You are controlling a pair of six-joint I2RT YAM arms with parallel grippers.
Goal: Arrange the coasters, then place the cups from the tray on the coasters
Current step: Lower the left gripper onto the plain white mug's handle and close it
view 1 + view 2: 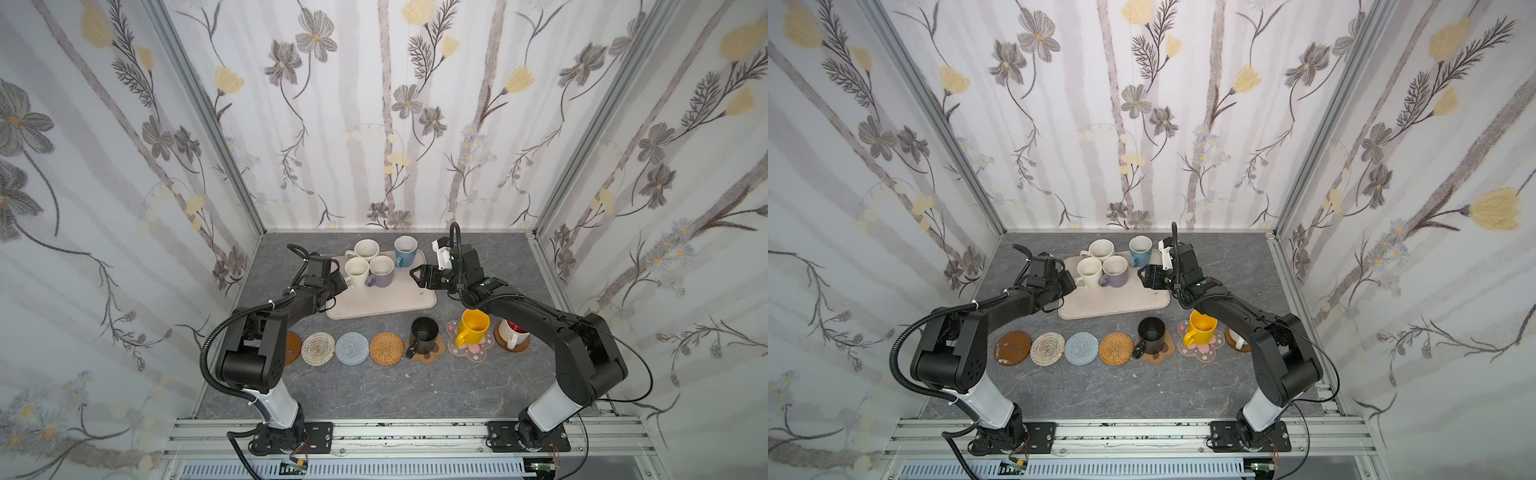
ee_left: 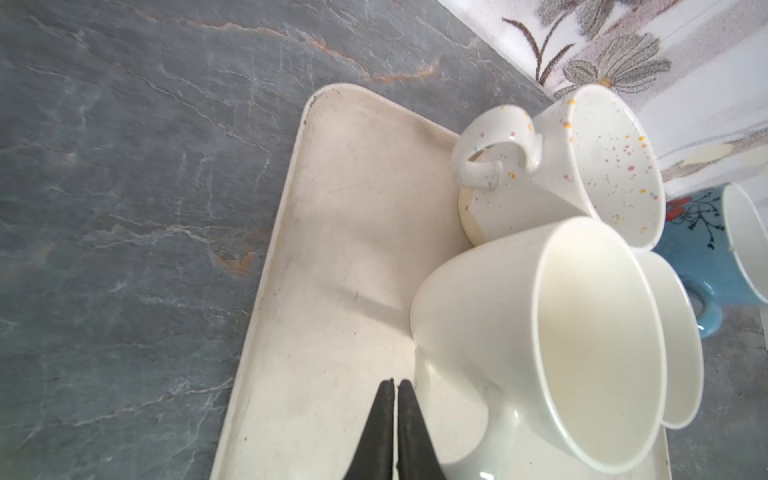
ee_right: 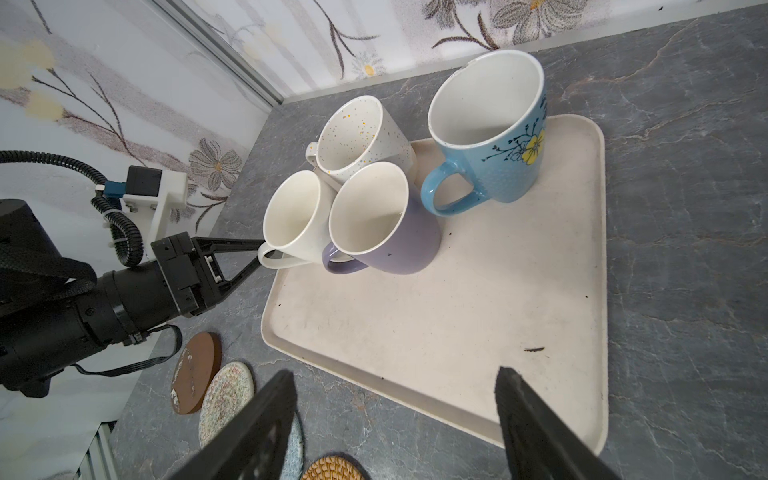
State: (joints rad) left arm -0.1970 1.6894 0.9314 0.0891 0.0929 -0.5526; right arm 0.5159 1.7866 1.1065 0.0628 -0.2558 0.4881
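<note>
Pinches left jaws shut beside handle of cream mug (image 3: 293, 216), seemingly catching nothing; holds right jaws wide above tray (image 3: 415, 332), ready for lifting.

No writing, label, brand, number or sign can be read in any view. The nearest thing to a mark is on the blue mug (image 3: 498, 174), which bears only painted yellow and red flowers on dark stems, without lettering.
</note>
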